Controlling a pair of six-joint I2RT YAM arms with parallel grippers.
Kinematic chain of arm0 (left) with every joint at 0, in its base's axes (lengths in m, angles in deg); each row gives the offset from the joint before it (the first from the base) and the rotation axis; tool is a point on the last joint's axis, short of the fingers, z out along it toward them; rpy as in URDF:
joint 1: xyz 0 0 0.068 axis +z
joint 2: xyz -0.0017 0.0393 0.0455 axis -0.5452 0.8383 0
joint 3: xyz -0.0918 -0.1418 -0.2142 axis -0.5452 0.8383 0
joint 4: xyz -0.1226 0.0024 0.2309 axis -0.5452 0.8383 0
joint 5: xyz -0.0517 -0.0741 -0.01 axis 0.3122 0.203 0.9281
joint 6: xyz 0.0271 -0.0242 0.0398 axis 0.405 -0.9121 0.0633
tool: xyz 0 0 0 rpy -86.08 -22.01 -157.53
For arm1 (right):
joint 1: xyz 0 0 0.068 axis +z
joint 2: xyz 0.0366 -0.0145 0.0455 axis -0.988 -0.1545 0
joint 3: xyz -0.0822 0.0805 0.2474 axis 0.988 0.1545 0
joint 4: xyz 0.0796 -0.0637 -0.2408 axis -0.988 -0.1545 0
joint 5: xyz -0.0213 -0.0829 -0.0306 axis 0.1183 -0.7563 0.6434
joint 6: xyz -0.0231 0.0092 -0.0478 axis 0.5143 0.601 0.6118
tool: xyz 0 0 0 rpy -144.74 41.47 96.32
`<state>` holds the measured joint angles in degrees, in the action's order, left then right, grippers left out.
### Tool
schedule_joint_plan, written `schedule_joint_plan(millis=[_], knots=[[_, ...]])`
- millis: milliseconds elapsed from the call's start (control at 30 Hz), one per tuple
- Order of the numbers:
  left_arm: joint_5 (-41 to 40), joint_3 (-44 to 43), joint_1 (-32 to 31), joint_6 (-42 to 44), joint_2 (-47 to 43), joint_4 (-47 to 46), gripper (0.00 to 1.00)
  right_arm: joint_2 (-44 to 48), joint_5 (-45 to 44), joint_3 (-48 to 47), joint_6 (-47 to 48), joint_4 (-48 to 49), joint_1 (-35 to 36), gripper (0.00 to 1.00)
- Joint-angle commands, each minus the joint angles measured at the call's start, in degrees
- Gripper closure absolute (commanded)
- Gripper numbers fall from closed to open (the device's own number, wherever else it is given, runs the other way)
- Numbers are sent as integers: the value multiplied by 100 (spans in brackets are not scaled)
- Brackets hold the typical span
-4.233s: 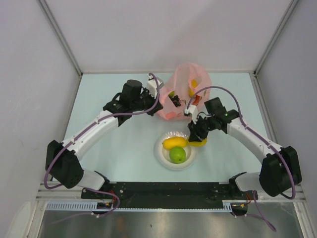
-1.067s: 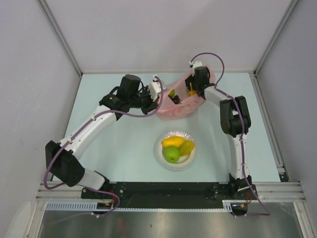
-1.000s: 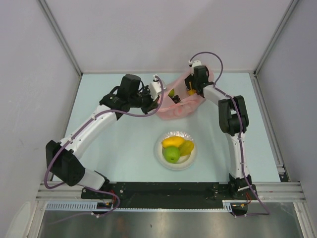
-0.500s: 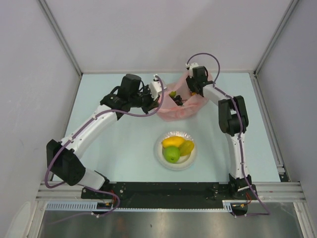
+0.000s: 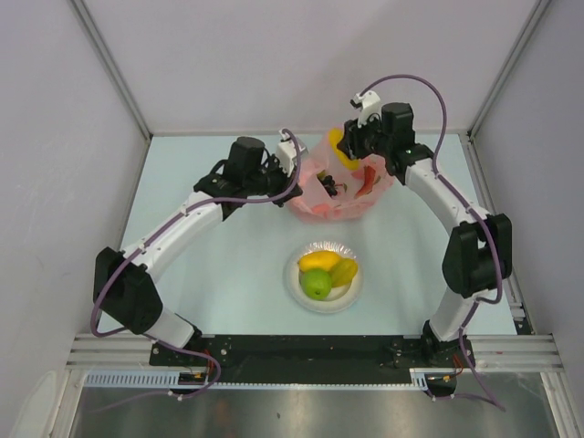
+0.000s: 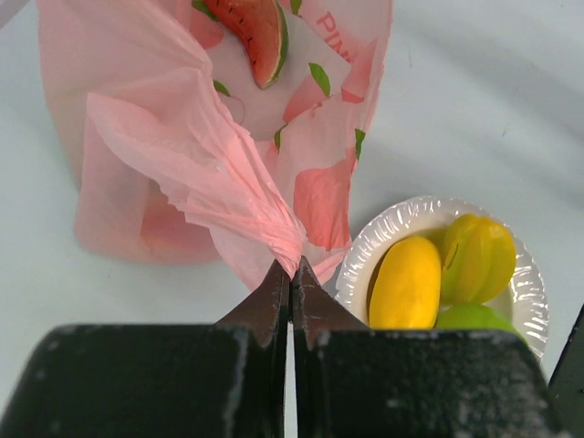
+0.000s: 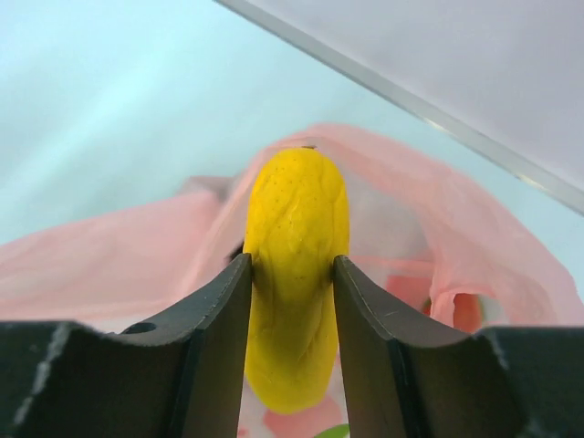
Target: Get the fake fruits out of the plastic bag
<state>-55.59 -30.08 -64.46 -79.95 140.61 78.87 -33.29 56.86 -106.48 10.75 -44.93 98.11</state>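
The pink plastic bag [image 5: 330, 193] lies at the back of the table, its mouth raised. My left gripper [image 5: 297, 175] is shut on the bag's bunched edge [image 6: 274, 224], fingertips pinched together [image 6: 290, 270]. My right gripper [image 5: 347, 146] hangs over the bag's far side, shut on a yellow oblong fake fruit [image 7: 297, 201] that stands upright between its fingers, with the bag [image 7: 429, 210] behind it. A red watermelon slice [image 6: 260, 32] lies in the bag's open mouth. Dark grapes inside are plainly visible.
A white plate [image 5: 292, 278] sits near the table's middle, in front of the bag, holding a yellow fruit [image 5: 317, 262], an orange-yellow one [image 5: 345, 271] and a green apple [image 5: 317, 286]. Grey walls close the table on three sides.
My right gripper has closed on the yellow fruit inside the bag and risen with it above the bag's mouth. The bag has lifted and shifted slightly. My left gripper keeps its pinch.
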Motion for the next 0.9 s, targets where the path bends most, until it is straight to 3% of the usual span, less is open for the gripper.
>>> schedule_joint_plan(millis=[0,167,333,500,667,867], knots=[[104,55,4,-481,-67,-434,100,370,670,489,-228,-269,67,75],[43,248,4,-561,-146,-451,100,1010,1013,604,-78,-716,93,75],[25,337,4,-578,-190,-469,100,1802,1628,753,650,-1551,269,76],[16,363,4,-613,-173,-557,100,2313,1401,1394,1109,-1843,568,73],[43,302,4,-613,-182,-443,100,1866,209,1439,520,-842,568,72],[-176,468,13,-254,-733,197,100,785,-489,1421,1002,-252,603,71]])
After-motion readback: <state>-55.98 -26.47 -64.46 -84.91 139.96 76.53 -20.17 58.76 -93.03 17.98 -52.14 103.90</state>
